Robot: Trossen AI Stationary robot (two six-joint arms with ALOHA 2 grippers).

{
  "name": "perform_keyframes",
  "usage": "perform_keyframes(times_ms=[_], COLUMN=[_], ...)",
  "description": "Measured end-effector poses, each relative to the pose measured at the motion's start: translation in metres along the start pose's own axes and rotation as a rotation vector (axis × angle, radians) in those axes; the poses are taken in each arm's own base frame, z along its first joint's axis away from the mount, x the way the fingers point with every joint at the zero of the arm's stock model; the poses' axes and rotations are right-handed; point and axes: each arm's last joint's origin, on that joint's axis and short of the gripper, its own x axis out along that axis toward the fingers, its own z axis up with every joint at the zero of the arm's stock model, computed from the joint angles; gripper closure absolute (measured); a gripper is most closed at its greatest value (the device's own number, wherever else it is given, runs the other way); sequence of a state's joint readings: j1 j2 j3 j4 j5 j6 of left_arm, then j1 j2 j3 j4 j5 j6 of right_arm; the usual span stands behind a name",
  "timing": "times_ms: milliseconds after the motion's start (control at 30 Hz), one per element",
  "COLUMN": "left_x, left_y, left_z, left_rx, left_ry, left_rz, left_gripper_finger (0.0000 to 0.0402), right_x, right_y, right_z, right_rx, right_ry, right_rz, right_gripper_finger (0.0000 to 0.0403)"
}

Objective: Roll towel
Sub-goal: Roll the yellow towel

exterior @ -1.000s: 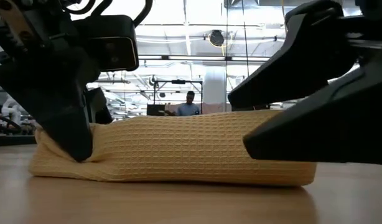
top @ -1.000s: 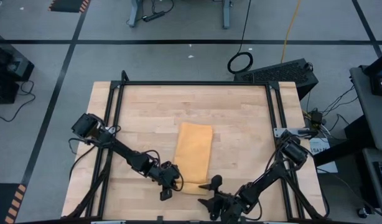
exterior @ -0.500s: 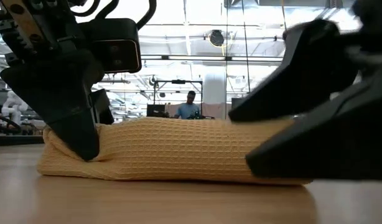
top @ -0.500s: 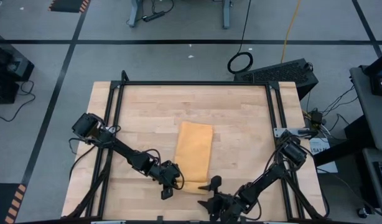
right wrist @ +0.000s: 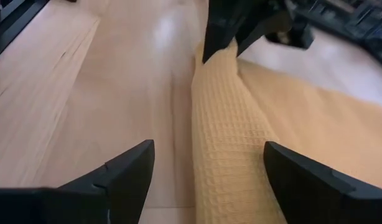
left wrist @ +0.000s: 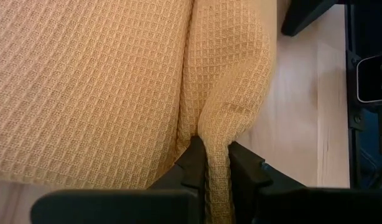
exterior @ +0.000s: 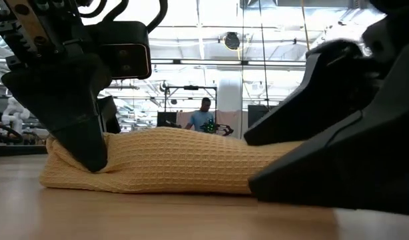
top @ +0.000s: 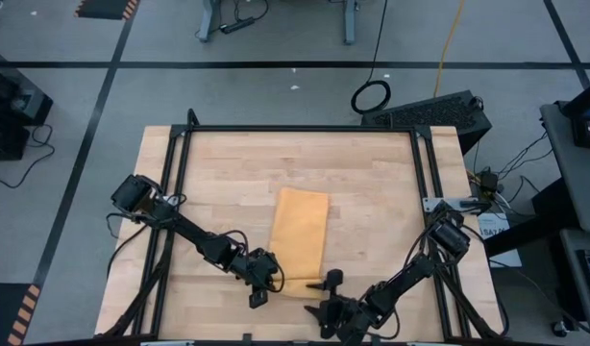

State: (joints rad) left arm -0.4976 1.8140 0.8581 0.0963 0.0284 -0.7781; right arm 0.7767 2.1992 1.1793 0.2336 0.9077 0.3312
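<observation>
The mustard-yellow towel (top: pixel 303 229) lies on the wooden table as a narrow strip running from near to far. Its near end is bunched into a low ridge (exterior: pixel 178 160). My left gripper (top: pixel 265 278) is at the ridge's left end and is shut on it. My right gripper (top: pixel 328 291) is open at the ridge's right end. In the right wrist view its two fingers stand on either side of the ridge (right wrist: pixel 225 124); whether they touch it I cannot tell. My left gripper pinches a raised fold of the towel's near edge (left wrist: pixel 217 134) between its two fingers, at the near left corner. The fingers (exterior: pixel 84 143) come from above, slanting down. The rest of the towel lies slack on the table.
A black frame (top: pixel 305 129) runs around the tabletop. Bare wood (top: pixel 228 183) lies to the left, right and far side of the towel. The near table edge is close behind both grippers. People and equipment show in the room beyond the table.
My right gripper has gone a little toward the table's left along the towel's near edge, still open, and now covers the ridge's right end in the low view. My left gripper has stayed where it was, still holding the near left corner.
</observation>
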Motion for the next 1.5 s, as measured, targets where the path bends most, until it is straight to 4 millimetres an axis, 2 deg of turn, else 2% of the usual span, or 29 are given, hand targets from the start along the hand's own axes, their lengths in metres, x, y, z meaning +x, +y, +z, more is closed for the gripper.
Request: perform_keyframes(times_ms=[167,600,700,833,933,1033,1233,1400,1500], left_x=[0.000,0.000,0.000,0.000,0.000,-0.004,-0.035,-0.067,-0.071], left_y=[0.000,0.000,0.000,0.001,0.001,-0.001,-0.010,-0.023,-0.038], left_z=[0.000,0.000,0.000,0.000,0.001,0.000,0.007,0.010,0.003], left_rx=[0.000,0.008,0.019,0.028,0.045,0.089,0.168,0.251,0.366], left_ry=[0.000,-0.001,-0.005,-0.023,-0.041,-0.045,-0.055,-0.160,-0.251], left_rz=[0.000,0.001,0.005,0.026,0.046,0.046,0.035,0.073,0.107], left_gripper_finger=[0.0360,0.0360,0.0360,0.0359,0.0353,0.0328,0.0262,0.0226,0.0214], right_x=[-0.001,0.008,0.013,0.017,0.018,0.018,0.021,0.019,0.019], right_y=[0.001,-0.010,-0.015,-0.018,-0.018,-0.019,-0.019,-0.017,-0.016], right_z=[0.000,-0.004,-0.007,-0.006,-0.007,-0.008,-0.007,-0.007,-0.007], right_rx=[-0.014,0.095,0.160,0.232,0.235,0.260,0.356,0.401,0.460], right_ry=[-0.015,0.039,0.098,0.133,0.135,0.139,0.172,0.183,0.187], right_rz=[-0.026,-0.066,-0.035,-0.004,-0.002,-0.009,0.031,0.056,0.056], right_gripper_finger=[0.0110,0.0110,0.0116,0.0157,0.0207,0.0261,0.0350,0.0370,0.0361])
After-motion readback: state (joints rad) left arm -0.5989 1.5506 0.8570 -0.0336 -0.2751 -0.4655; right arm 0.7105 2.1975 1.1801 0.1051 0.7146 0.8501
